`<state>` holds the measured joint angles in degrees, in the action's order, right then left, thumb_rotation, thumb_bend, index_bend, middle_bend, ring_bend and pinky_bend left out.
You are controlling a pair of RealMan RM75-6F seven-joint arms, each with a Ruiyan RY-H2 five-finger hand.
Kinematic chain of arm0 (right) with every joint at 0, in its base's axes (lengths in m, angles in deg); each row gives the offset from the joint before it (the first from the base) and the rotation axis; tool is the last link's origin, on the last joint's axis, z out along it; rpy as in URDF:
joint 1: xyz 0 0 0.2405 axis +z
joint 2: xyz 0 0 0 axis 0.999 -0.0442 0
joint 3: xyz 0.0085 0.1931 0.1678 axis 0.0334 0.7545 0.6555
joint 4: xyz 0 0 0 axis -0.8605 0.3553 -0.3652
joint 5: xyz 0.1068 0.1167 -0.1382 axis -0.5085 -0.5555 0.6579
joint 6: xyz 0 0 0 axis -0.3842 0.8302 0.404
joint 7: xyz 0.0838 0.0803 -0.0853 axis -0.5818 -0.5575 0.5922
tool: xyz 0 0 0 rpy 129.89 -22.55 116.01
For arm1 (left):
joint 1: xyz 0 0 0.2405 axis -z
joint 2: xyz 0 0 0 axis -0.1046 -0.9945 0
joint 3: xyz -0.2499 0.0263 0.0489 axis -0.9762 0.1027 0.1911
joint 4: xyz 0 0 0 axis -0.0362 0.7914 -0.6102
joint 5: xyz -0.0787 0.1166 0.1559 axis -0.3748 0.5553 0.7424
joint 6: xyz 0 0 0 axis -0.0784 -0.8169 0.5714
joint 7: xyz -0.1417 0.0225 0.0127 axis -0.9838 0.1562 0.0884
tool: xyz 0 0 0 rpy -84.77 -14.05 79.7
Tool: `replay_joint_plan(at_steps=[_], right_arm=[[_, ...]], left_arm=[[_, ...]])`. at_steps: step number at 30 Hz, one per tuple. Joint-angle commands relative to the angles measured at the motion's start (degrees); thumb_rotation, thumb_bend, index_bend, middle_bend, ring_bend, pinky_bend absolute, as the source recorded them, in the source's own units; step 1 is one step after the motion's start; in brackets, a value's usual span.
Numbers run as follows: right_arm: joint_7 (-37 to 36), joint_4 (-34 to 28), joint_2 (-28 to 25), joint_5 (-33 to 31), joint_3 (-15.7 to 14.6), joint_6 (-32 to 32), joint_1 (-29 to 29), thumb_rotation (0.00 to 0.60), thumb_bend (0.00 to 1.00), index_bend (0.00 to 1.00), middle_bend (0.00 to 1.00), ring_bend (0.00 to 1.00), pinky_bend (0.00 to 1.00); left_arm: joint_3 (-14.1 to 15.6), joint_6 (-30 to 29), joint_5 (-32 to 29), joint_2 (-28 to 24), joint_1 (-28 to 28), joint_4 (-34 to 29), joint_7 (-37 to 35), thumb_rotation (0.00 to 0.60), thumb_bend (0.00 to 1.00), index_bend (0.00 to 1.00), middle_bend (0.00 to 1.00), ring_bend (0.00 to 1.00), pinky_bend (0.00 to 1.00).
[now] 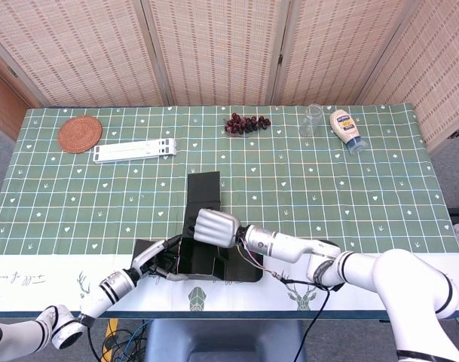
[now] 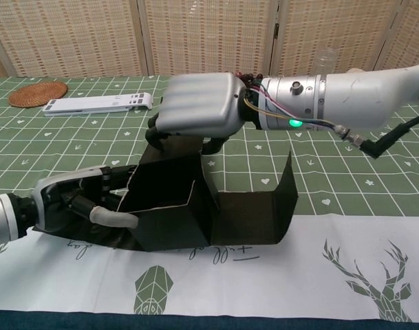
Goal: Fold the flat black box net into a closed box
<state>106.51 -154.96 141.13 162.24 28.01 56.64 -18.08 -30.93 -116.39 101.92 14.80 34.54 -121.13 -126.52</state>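
**Both hands on a half-raised black box net, lower centre of the table**

The right hand point(image 2: 199, 103), a smooth silver-grey shell with dark fingers, sits at the centre of the chest view, its fingers curled down over the rear panel of the box net point(image 2: 188, 206) and spanning its sides. The left hand point(image 2: 75, 203), lower left in that view, lies low against the net's left side with a pale finger against the near wall's left corner; its fingers press on the left wall, though whether they actually clasp it cannot be told.

The box net is matte black card, partly erected: upright walls form an open-topped square cell, a flat panel extends right and ends in a raised flap, and in the head view a long rectangular panel point(image 1: 203, 192) lies flat toward the upper frame.

It rests on the table point(image 1: 350, 188), covered in green grid-patterned cloth with a white printed border along the lower edge. Across the upper frame sit a round woven coaster point(image 1: 80, 133), a flat white bar-shaped object point(image 1: 135, 151), a cluster of dark grapes point(image 1: 246, 123), a clear glass jar point(image 1: 312, 120) and a tipped squeeze bottle point(image 1: 346, 130).
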Motion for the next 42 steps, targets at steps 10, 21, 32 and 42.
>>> replay_joint_plan(at_steps=[10, 21, 32, 42], right_arm=[[2.14, -1.97, 0.37, -1.41, 0.57, 1.37, -3.2, 0.6, 0.43, 0.21, 0.22, 0.8, 1.0], [1.22, -5.78, -1.28, -3.74, 1.21, 1.93, -6.12, 0.6, 0.41, 0.0, 0.07, 0.76, 1.0], [-3.49, -9.22, -3.3, -3.65, 1.98, 5.85, -8.86, 0.6, 0.4, 0.0, 0.03, 0.74, 1.0], [-15.1, -12.45, -7.39, -1.84, 2.04, 14.94, -13.31, 0.6, 0.4, 0.0, 0.03, 0.74, 1.0]], left_arm=[[-0.09, -0.91, -0.4, -0.78, -0.1, -0.91, -0.14, 0.6, 0.14, 0.27, 0.23, 0.69, 0.84], [0.2, -1.02, -0.57, -2.66, -0.16, -2.61, 1.05, 0.6, 0.14, 0.27, 0.24, 0.69, 0.84], [0.28, -0.7, -0.88, -4.65, -0.1, -4.42, 3.28, 0.6, 0.14, 0.25, 0.24, 0.69, 0.84], [0.34, -2.17, -0.86, -9.16, -0.52, -6.37, -0.49, 0.6, 0.14, 0.24, 0.24, 0.68, 0.84]])
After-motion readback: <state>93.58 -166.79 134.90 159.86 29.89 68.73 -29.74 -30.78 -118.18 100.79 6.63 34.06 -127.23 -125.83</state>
